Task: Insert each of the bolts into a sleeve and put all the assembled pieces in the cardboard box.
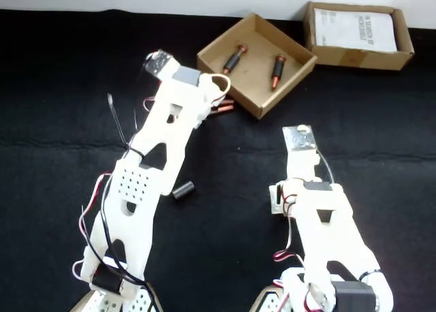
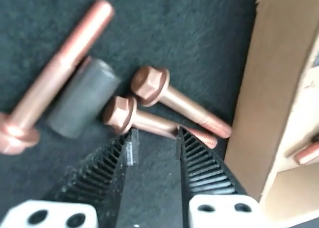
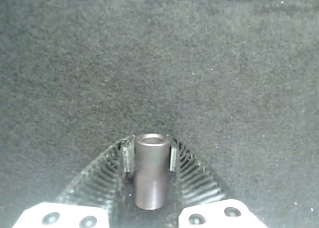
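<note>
The black fuzzy cloth (image 3: 199,63) is lying under both tools. The open cardboard box (image 1: 257,67), holding two sleeved bolts (image 1: 233,58), is sitting just beside the left gripper (image 2: 154,138). That gripper's ribbed jaws are standing spread, with three coppery hex-headed bolts (image 2: 149,83) and a dull grey sleeve (image 2: 82,106) lying just ahead. The right gripper (image 3: 151,156) is pinching a smooth dark sleeve (image 3: 151,188).

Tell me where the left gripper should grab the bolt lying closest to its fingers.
Probably take the nearest bolt by its smooth shank, just behind the flanged head, descending from above with the left gripper straddling it. It lies flat; its neighbour bolt crowds the threaded end.
</note>
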`<state>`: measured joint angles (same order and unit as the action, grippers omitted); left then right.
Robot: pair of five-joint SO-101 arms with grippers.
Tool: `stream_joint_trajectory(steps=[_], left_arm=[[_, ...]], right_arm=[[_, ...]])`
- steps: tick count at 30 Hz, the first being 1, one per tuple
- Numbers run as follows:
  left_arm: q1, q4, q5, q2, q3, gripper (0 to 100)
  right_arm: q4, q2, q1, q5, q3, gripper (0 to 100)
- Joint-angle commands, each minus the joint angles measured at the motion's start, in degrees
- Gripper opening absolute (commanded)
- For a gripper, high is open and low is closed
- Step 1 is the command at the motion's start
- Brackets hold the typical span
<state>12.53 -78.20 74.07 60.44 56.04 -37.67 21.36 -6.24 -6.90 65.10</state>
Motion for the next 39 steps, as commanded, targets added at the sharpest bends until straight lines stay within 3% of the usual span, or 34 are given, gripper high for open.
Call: stream_joint_trajectory(steps=[1, 13, 17, 20, 26, 33, 39], left_arm=[[-0.4, 1.23, 0.09, 2.07, 0.75, 14], [-0.66, 0.7, -1.14, 5.41, 5.76, 13], [0.75, -3.52, -5.54, 5.23, 5.76, 1], [1.89, -7.12, -8.62, 5.14, 6.11, 1], [4.0, -14.24, -18.46, 5.23, 14.46, 1], [9.1, -22.33, -36.22, 5.23, 25.63, 1], [10.42, -23.12, -51.52, 4.62, 30.99, 1]], right_arm=[[0.57, -0.57, 0.4, 0.0, 0.22, 0.8], [0.57, -0.66, 0.48, 0.0, 0.22, 0.8], [0.57, -0.66, 0.48, 0.0, 0.22, 0.8], [0.57, -0.66, 0.48, 0.09, 0.22, 0.8], [4.44, -0.57, 0.13, 0.35, 0.04, 0.8], [13.14, -0.04, 0.04, 0.35, -0.31, 0.8], [20.18, 0.04, -0.75, 0.44, -0.31, 0.8]])
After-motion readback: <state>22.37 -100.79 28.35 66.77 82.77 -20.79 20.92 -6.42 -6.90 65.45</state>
